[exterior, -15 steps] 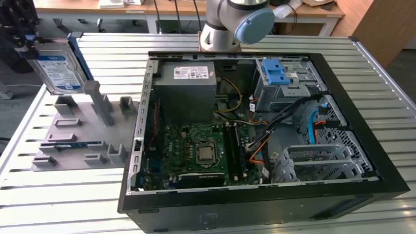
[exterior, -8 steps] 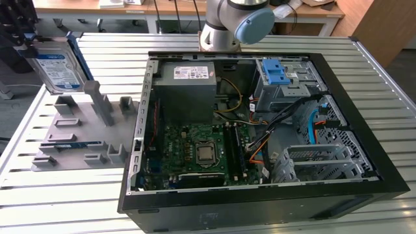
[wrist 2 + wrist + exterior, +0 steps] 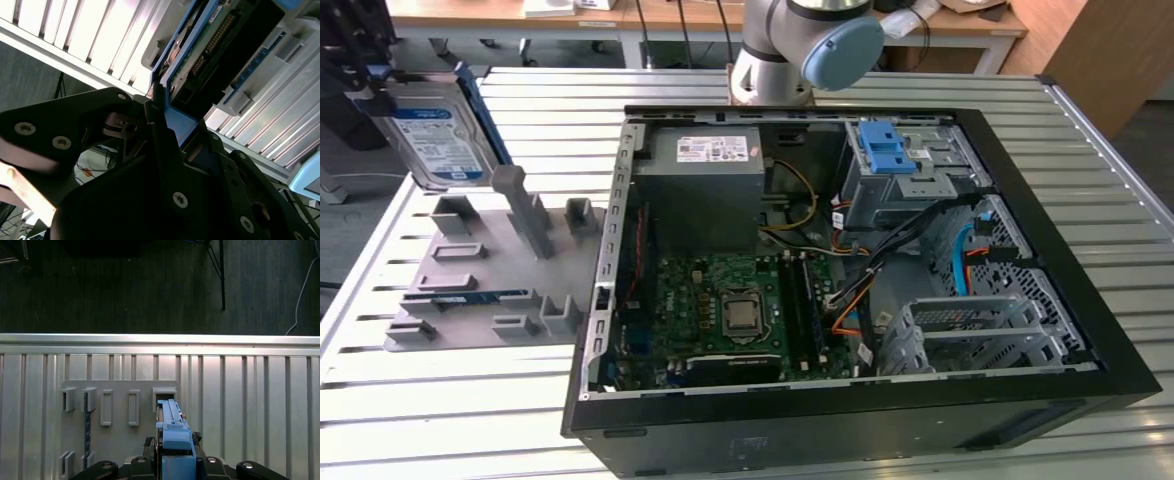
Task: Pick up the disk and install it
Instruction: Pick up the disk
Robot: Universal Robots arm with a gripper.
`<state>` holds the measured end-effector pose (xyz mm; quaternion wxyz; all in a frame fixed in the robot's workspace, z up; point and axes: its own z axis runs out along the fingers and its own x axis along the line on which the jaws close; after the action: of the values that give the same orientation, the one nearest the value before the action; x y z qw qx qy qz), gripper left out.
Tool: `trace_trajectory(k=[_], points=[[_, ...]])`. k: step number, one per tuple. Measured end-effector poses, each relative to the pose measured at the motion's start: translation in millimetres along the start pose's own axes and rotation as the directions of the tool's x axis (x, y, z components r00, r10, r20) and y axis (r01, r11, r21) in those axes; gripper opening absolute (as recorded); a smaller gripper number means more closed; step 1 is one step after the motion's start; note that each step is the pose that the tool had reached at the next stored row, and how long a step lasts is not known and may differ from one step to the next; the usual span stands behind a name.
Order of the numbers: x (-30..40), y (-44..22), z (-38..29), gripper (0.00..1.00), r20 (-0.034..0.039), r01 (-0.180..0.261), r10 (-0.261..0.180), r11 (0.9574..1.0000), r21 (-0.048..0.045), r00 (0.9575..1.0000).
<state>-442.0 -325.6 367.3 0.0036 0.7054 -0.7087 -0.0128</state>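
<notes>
The disk (image 3: 434,135), a silver hard drive with a white and blue label in a blue carrier frame, hangs upright above the table at the exterior view's far left. My gripper (image 3: 363,88), a dark shape at the frame edge, is shut on it. In the first wrist view the disk's blue carrier edge (image 3: 172,432) runs between my gripper (image 3: 175,462) fingers, above a slot of the grey holder (image 3: 120,440). In the second wrist view the disk's circuit-board side (image 3: 210,45) sits in the blue frame, clamped by my gripper (image 3: 172,132).
An open black computer case (image 3: 1067,400) lies on the slatted metal table (image 3: 454,420). Inside are a blue-latched grey drive cage (image 3: 901,160), a grey power supply box (image 3: 707,185) and the motherboard (image 3: 720,310). The grey slotted holder (image 3: 494,270) lies left of the case.
</notes>
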Motion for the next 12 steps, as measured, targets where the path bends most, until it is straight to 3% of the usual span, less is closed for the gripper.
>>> trace_trajectory(k=[12], points=[[-0.1,0.1,-4.5,0.36,0.0000,0.000,0.000,1.0000,0.0000,1.0000]])
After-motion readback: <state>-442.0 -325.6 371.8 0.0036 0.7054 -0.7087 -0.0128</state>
